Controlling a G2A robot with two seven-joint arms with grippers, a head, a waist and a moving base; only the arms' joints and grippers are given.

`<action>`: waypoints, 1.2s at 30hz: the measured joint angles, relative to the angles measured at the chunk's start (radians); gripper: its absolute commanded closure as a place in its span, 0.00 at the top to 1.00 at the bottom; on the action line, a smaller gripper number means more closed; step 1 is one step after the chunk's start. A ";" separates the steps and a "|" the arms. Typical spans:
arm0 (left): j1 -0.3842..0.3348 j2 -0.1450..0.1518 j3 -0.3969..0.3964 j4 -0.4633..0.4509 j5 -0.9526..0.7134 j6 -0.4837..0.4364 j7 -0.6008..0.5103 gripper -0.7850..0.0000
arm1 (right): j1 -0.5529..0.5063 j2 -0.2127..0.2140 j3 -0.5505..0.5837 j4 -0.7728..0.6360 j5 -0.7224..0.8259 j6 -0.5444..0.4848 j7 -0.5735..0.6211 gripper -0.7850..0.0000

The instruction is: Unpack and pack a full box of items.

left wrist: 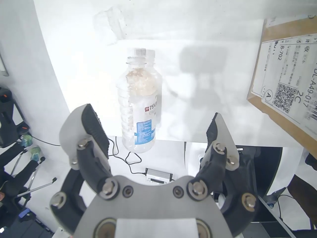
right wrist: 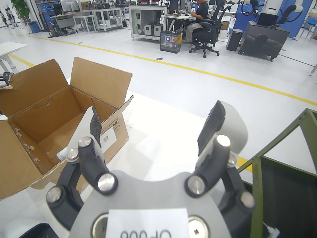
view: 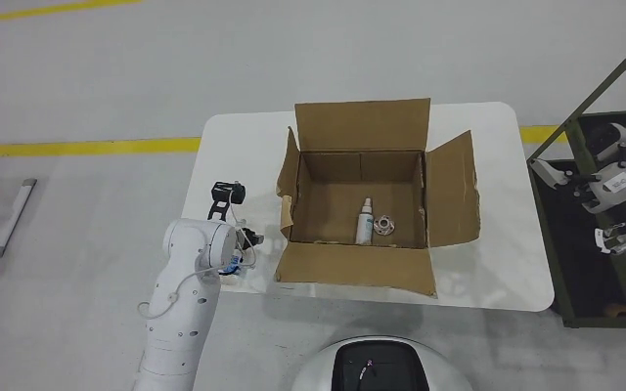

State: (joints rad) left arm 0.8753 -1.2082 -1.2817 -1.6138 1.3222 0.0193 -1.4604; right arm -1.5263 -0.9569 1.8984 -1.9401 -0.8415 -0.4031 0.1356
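White tabletop, open box centre, spray bottle inside. Mid-frame in the left wrist view, clear bottle sits at the tabletop edge between the spread fingers of left hand, ungripped; right hand also released. I'd close squarely on the label and avoid nudging it off.

- Brown cardboard box sits upright on the white desk with its flaps spread open.
- White spray bottle lies on the box floor, beside a small ring.
- Clear labelled bottle is at the desk's edge, outside the box.

Cardboard box — matt, clear plastic bottle
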 measured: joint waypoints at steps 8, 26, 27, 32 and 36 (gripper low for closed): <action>-0.001 0.000 0.001 0.002 0.000 0.000 0.000 1.00 | 0.017 -0.010 -0.097 -0.029 -0.015 0.107 0.078 1.00; -0.001 0.000 0.001 0.002 0.000 0.000 0.000 1.00 | 0.357 -0.036 -0.525 -0.068 -0.239 0.251 0.343 1.00; -0.001 0.000 0.001 0.002 0.000 0.000 0.000 1.00 | 0.357 -0.036 -0.524 -0.068 -0.237 0.251 0.343 1.00; -0.001 0.000 0.001 0.002 0.000 0.000 0.000 1.00 | 0.357 -0.036 -0.524 -0.068 -0.236 0.251 0.344 1.00; -0.001 0.000 0.001 0.002 0.000 0.000 0.000 1.00 | 0.361 -0.038 -0.526 -0.078 -0.227 0.256 0.339 1.00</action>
State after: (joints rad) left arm 0.8747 -1.2083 -1.2808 -1.6121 1.3219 0.0192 -1.4602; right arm -1.1653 -0.9947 1.3726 -2.0181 -1.0685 -0.1467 0.4750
